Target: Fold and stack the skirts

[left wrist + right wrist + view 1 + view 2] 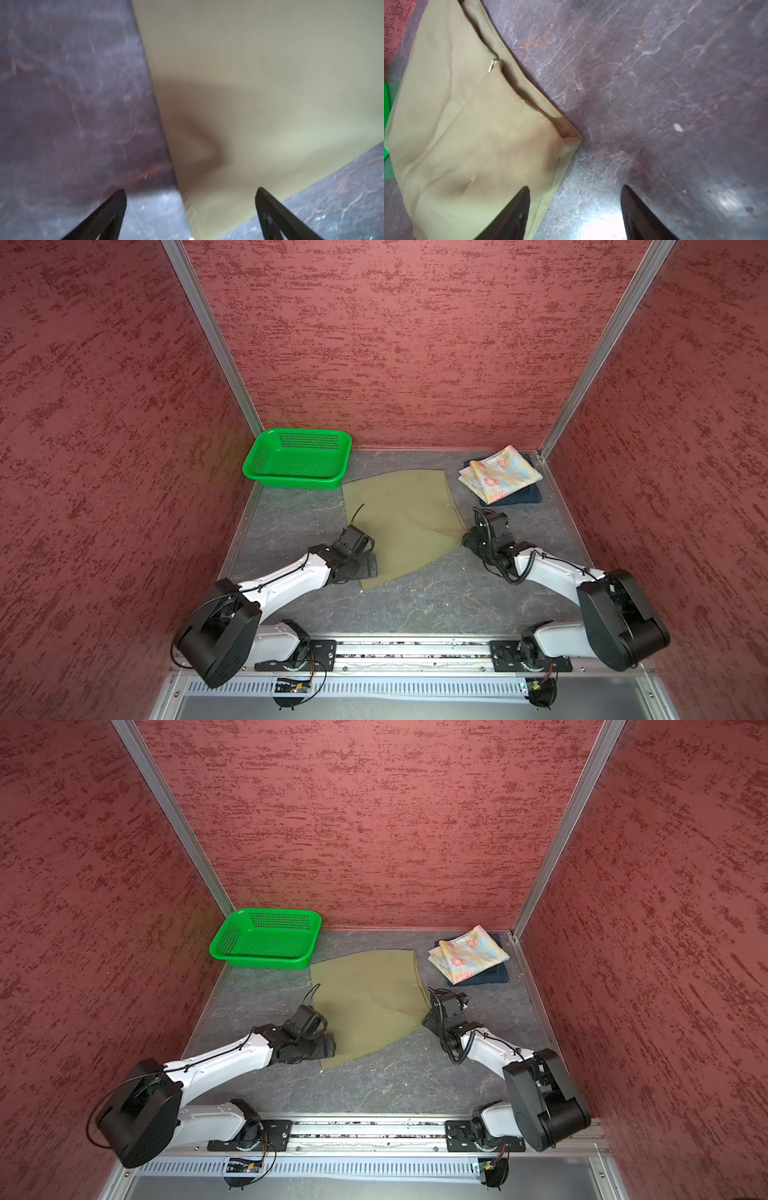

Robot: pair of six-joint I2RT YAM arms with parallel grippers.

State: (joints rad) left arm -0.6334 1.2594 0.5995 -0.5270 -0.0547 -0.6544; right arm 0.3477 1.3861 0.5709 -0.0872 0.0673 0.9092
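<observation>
Left wrist: olive skirt (249, 83) corner lies between spread left end effector (190, 189) tips.

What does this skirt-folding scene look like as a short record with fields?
unfolded: plain olive-green cloth skirt, spread flat mid-table
stack: folded pale floral cloth skirt atop folded dark blue denim skirt, far right
other: green perforated plastic basket, far left
left gripper: open, at olive skirt's near corner
right gripper: open, at olive skirt's right corner

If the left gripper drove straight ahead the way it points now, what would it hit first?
Most likely the olive skirt, whose edge lies flat between the tips of the open left gripper. The table sits directly beneath, and blur hides the height.
</observation>
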